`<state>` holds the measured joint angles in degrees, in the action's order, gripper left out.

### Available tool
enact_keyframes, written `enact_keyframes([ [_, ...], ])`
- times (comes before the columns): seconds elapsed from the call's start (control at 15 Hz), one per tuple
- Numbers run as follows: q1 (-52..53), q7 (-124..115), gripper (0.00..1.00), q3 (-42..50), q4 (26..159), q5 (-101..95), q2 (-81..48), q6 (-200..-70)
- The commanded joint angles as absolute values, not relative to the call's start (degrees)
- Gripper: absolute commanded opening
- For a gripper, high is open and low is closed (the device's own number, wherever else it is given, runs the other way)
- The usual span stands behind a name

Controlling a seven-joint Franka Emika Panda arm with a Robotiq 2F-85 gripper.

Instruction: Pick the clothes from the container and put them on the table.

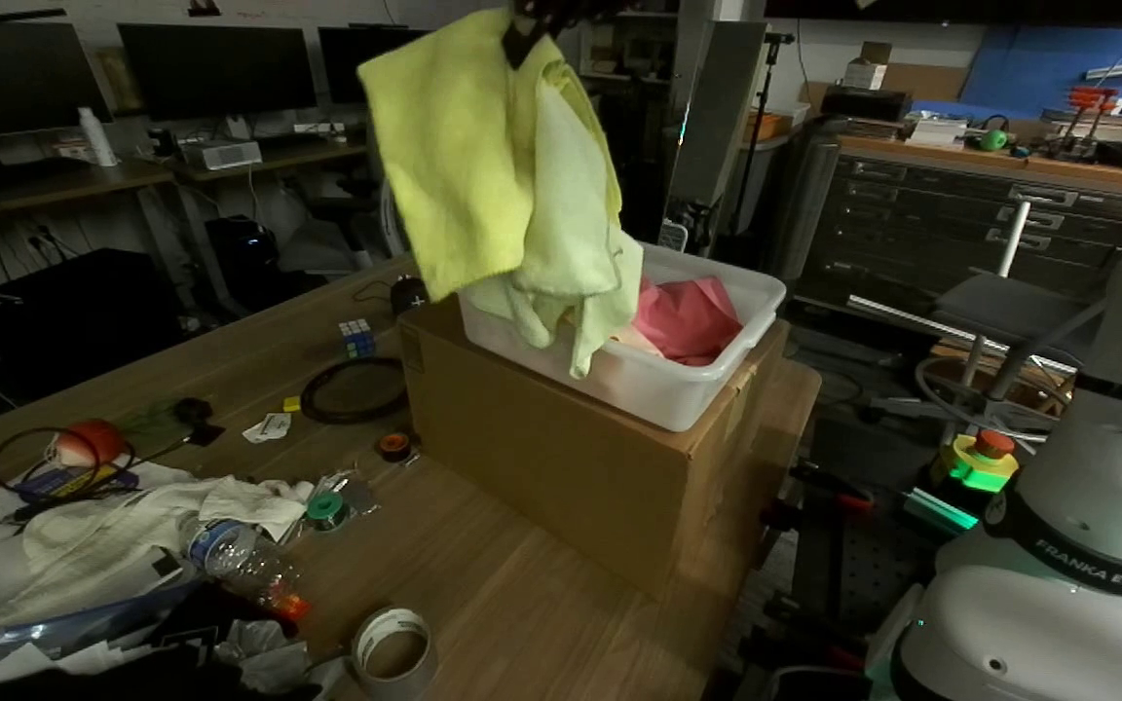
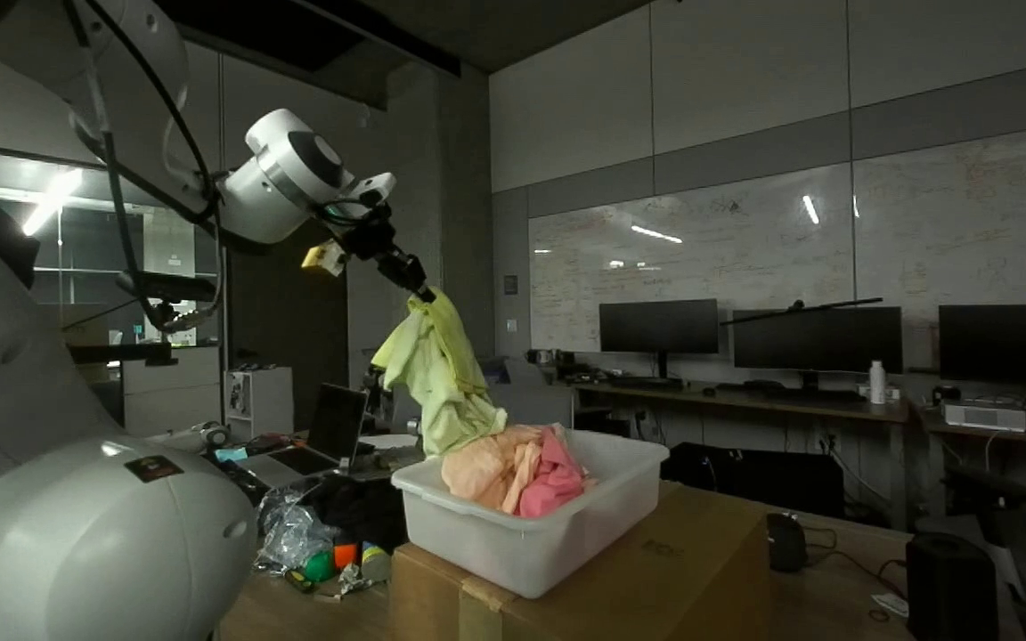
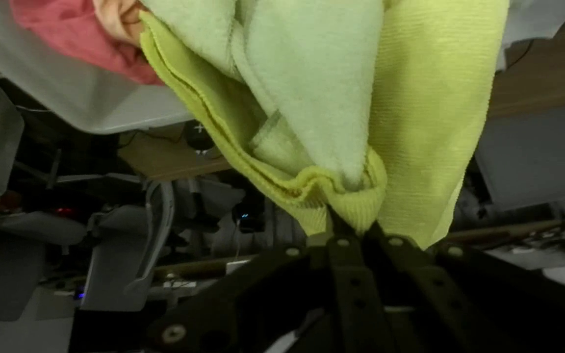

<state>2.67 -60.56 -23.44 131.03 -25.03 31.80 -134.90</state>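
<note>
Robotics lab: Franka arm [image 1: 1097,477], red-topped stop button [image 1: 987,458], scribbled whiteboard [image 2: 745,249], desks [image 2: 771,403] with monitors [image 2: 658,327], drawered workbench [image 1: 951,214].

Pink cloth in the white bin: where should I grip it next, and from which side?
I'd come straight down on the upper fold of the pink cloth: it lies crumpled beside the peach cloth, so that fold should catch easily, and the walls of the white bin likely hinder a sideways approach. The gripper would first need to release the yellow-green cloth.
</note>
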Motion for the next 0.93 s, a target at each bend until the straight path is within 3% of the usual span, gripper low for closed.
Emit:
enact_keyframes([
  [0.0,6.51,-54.18,0.03,-25.69,124.44,-20.87,23.43,-133.12],
  [0.6,14.99,-30.81,0.06,-24.56,115.73,-8.65,9.78,-129.57],
  [0.67,14.83,-29.39,0.31,-24.83,115.37,-9.61,9.26,-127.79],
  [0.73,14.82,-27.97,0.33,-24.83,115.21,-10.25,8.79,-126.56],
  [0.87,14.37,-27.28,0.48,-24.68,115.98,-11.92,9.12,-125.16],
])
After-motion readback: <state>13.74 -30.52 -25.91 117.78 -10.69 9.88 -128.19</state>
